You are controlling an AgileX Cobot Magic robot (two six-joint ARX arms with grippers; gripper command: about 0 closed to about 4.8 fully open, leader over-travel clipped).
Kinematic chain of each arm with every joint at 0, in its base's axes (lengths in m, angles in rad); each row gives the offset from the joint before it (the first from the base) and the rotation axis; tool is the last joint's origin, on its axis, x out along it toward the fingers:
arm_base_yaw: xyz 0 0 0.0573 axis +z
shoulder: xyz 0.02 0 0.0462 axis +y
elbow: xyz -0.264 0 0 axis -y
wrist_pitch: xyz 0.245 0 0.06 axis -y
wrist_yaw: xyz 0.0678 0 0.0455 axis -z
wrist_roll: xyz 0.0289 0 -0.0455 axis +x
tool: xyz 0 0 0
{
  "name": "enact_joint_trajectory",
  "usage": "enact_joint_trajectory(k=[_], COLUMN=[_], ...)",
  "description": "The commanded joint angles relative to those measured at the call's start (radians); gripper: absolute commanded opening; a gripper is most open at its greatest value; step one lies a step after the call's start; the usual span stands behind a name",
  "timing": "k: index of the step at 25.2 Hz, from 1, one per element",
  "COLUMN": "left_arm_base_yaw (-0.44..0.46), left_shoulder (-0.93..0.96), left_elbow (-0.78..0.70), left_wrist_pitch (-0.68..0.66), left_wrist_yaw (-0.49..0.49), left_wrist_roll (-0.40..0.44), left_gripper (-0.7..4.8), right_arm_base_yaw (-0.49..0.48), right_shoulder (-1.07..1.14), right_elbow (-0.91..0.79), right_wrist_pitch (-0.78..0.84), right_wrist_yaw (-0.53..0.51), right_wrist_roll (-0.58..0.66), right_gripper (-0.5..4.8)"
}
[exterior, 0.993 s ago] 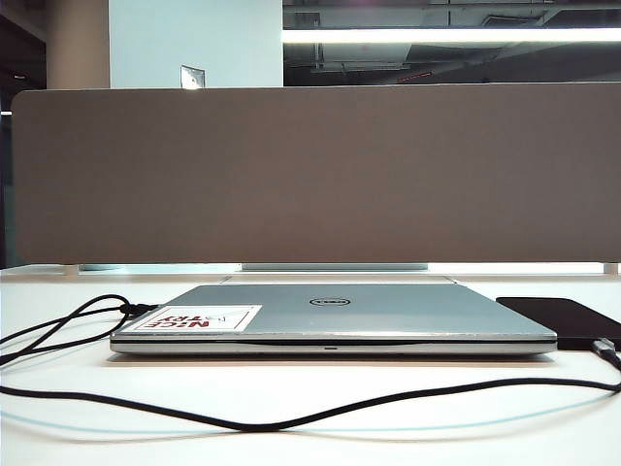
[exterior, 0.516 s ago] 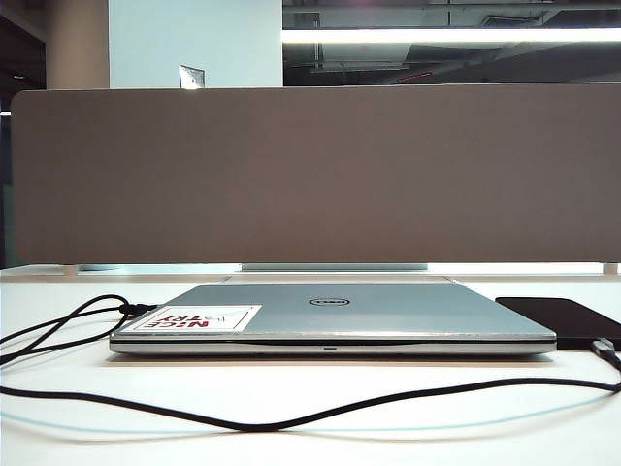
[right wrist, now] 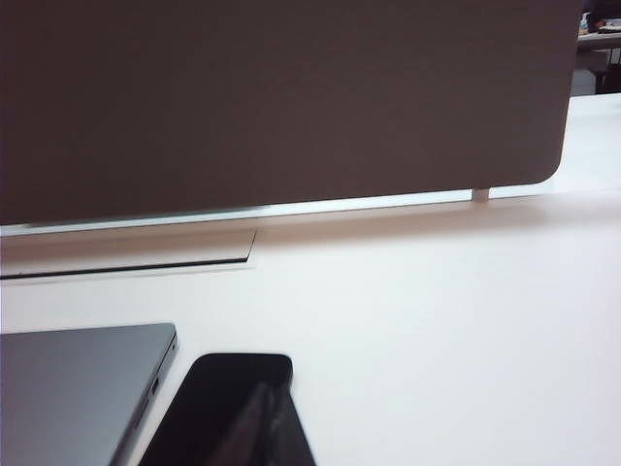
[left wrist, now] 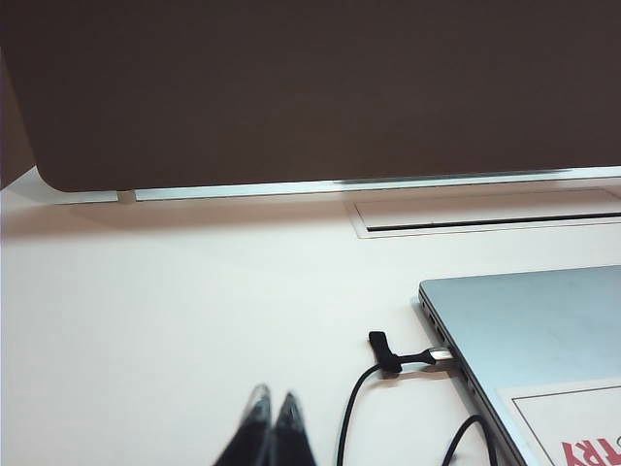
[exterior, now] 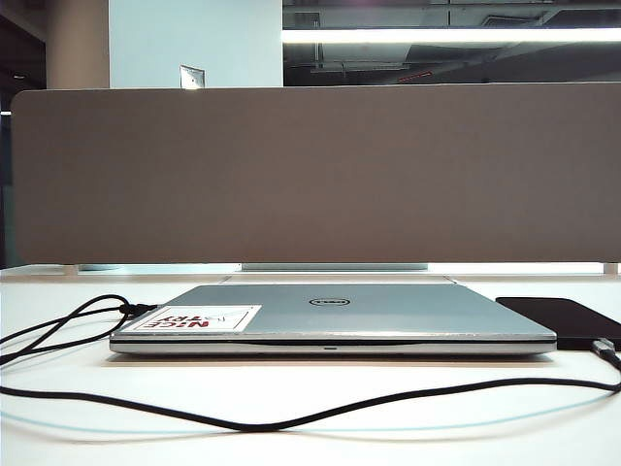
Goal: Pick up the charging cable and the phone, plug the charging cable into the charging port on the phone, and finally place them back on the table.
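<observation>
The black phone lies flat on the white table, to the right of the laptop. The black charging cable snakes across the table's front. Its silvery plug sits at the phone's near edge; I cannot make out the charging port or whether the plug is seated in it. Neither gripper shows in the exterior view. My left gripper is shut and empty above bare table, beside the cable. My right gripper is shut, holding nothing, with the phone lying behind its tips.
A closed silver Dell laptop with a red-lettered sticker lies mid-table; the cable's other end plugs into its side. A brown-grey divider panel stands along the back edge. A cable slot is set into the tabletop behind the laptop.
</observation>
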Motion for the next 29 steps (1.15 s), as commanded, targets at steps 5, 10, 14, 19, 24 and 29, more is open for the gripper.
enact_joint_trajectory(k=[5,10,14,19,24,29], left_arm_base_yaw=[-0.001,-0.001,-0.001,-0.001,-0.001,-0.001], left_shoulder=[0.0,0.0,0.0,0.0,0.0,0.0], left_elbow=[0.004,0.004,0.004,0.004,0.004,0.004], left_wrist_pitch=[0.016,0.017,0.016,0.017,0.016,0.017], left_wrist_yaw=[0.002,0.002,0.002,0.002,0.002,0.002], left_wrist_roll=[0.0,0.0,0.0,0.0,0.0,0.0], left_gripper=[-0.05,-0.05,-0.05,-0.05,-0.05,-0.05], right_arm_base_yaw=[0.001,0.001,0.001,0.002,0.002,0.002], right_shoulder=[-0.002,-0.002,-0.002,-0.002,-0.002,-0.002], right_elbow=[-0.002,-0.002,-0.002,-0.001,-0.001,-0.001], right_wrist_pitch=[0.013,0.014,0.019,0.013,0.013,0.013], right_wrist_yaw=[-0.011,0.015,0.026,0.031,0.031,0.031], right_wrist_roll=[0.001,0.001,0.001,0.001,0.001,0.001], right_gripper=[-0.05,-0.05,-0.05,-0.05,-0.05,-0.05])
